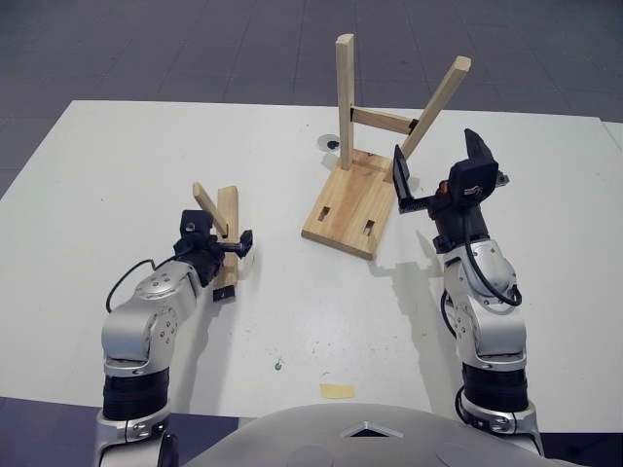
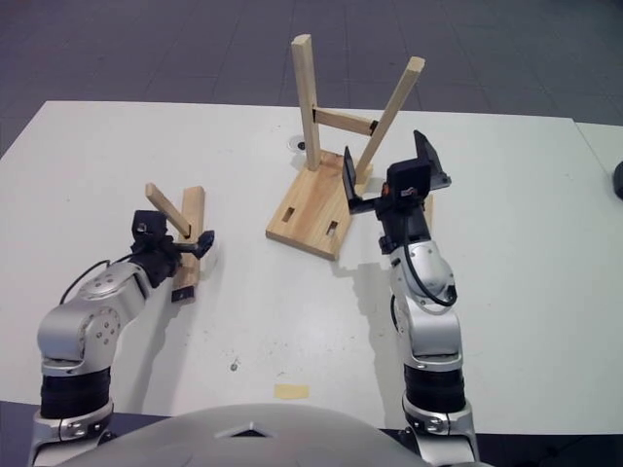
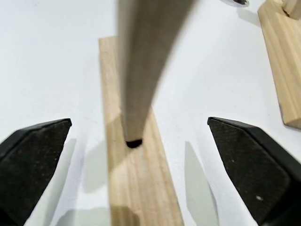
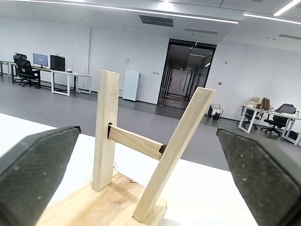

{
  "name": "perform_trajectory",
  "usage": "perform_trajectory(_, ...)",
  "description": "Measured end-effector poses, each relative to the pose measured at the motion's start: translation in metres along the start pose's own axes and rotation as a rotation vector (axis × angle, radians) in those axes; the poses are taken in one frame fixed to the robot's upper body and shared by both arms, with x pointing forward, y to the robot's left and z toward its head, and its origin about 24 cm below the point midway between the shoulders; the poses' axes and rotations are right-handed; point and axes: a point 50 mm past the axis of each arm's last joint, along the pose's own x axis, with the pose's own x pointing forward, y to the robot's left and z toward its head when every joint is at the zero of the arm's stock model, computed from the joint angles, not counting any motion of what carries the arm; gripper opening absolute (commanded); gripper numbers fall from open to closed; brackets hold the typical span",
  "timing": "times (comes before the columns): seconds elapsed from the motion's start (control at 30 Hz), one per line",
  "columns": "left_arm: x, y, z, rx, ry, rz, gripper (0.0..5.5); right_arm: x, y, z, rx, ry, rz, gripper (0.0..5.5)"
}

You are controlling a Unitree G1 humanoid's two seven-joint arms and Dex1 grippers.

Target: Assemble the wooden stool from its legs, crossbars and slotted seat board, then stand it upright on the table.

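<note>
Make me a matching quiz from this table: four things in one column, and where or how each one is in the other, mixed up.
1 seat board
2 crossbar
3 tape scrap
4 left gripper

A open, astride the loose leg
B joins the upright legs
C near the table's front edge
D lies on the table, two legs standing in it

Pairs: 1-D, 2-B, 3-C, 4-A

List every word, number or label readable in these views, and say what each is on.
None can be read.
Green sign by the far doorway: too small to read.
Seat board, legs and yellow tape: no print shows.
</note>
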Motion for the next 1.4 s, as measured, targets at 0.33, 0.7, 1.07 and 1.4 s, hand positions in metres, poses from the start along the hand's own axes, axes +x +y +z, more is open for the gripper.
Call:
perform_trajectory(0.33,-0.005,0.01,-0.006,0.098,0.083,-0.015,3.12,0.0,0.004,0.001,0.006,-0.01,-0.023,5.4)
perform_trajectory(0.7,-0.012,0.018,0.002,0.227,0.159,-0.125,2.06,-0.001,-0.001,0.004,-0.001,-0.024,-0.062,5.4)
perform_trajectory(1.07,-0.001,-0.02,0.076,0.372,-0.325,-0.214,2.06,0.009,0.005,0.005,0.546,0.053,0.088,5.4)
perform_trajectory(1.4,-0.009,-0.068,0.083,0.577,-0.58,-0.507,2.06,0.021,0.008,0.031,1.213,0.078,0.35,5.4)
